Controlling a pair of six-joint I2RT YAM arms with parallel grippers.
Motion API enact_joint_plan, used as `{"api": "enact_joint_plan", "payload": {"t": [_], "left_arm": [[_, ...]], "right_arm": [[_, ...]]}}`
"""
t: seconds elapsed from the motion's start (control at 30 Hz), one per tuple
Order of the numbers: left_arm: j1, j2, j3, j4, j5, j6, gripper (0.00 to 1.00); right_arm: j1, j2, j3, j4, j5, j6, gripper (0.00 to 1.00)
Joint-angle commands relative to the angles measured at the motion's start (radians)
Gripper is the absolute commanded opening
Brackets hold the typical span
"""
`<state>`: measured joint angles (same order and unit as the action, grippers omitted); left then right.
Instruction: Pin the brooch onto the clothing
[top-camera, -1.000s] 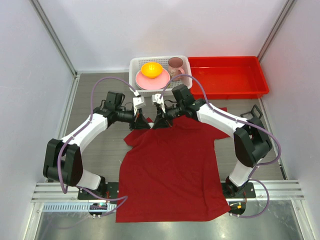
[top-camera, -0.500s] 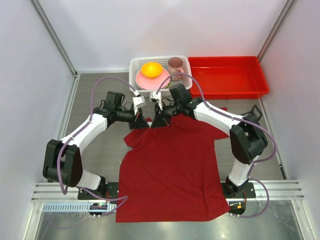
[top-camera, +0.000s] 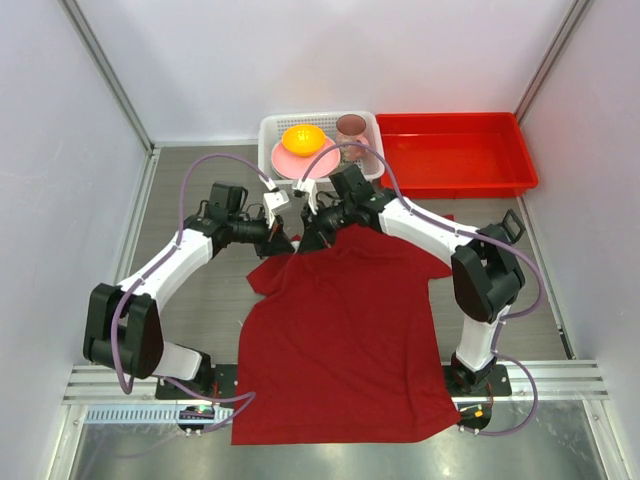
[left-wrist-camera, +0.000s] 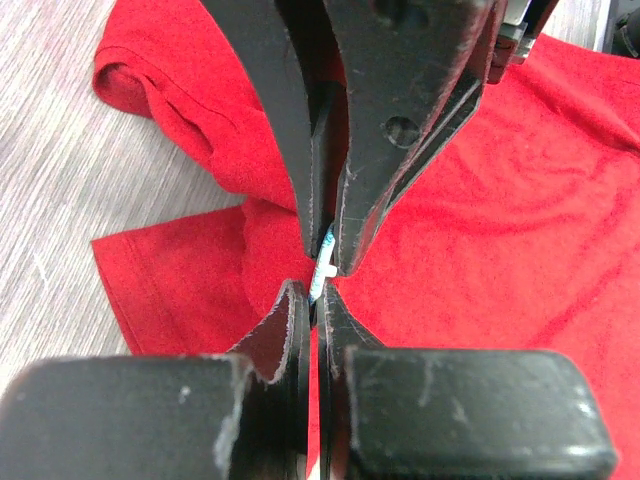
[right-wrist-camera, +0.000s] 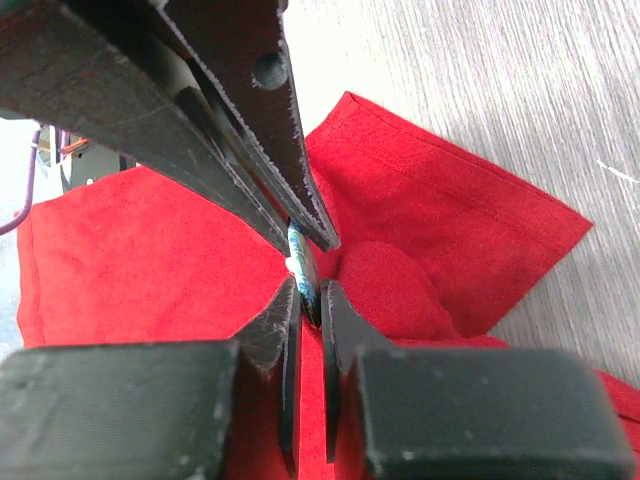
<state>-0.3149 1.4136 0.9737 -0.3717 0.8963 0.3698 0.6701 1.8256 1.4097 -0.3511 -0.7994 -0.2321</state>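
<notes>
**A:** What moved on the table?

**B:** My right arm has shifted slightly over the collar end of the dark red T-shirt. The right pincer now meets the left pincer tip to tip.

**A:** And the grips?

**B:** Left is pressed together on the brooch, held edge-on well above the bunched fabric. Right has narrowed to a slit around its other edge; I can't tell whether it bites yet.

**A:** Meaning?

**B:** I judge a two-handed squeeze on the brooch is starting. It isn't pinned yet.

White walls — grey woodgrain table
</notes>
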Motion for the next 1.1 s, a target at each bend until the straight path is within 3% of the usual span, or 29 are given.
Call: {"api": "enact_joint_plan", "payload": {"t": [0.0,0.47,1.03,1.07], "left_arm": [[-0.043,-0.048,-0.001,0.100,0.108,-0.040,0.00],[-0.047,-0.056,-0.013,0.146,0.098,-0.089,0.00],[-0.044,-0.073,-0.032,0.151,0.142,-0.080,0.00],[-0.046,-0.073,-0.033,0.151,0.145,-0.074,0.00]], "right_arm": [[0.045,0.027,0.075,0.101,0.039,0.091,0.02],[0.071,0.043,0.095,0.107,0.085,0.149,0.01],[0.056,-0.017,0.008,0.138,-0.041,0.033,0.01],[0.051,-0.026,-0.001,0.136,-0.049,0.021,0.04]]}}
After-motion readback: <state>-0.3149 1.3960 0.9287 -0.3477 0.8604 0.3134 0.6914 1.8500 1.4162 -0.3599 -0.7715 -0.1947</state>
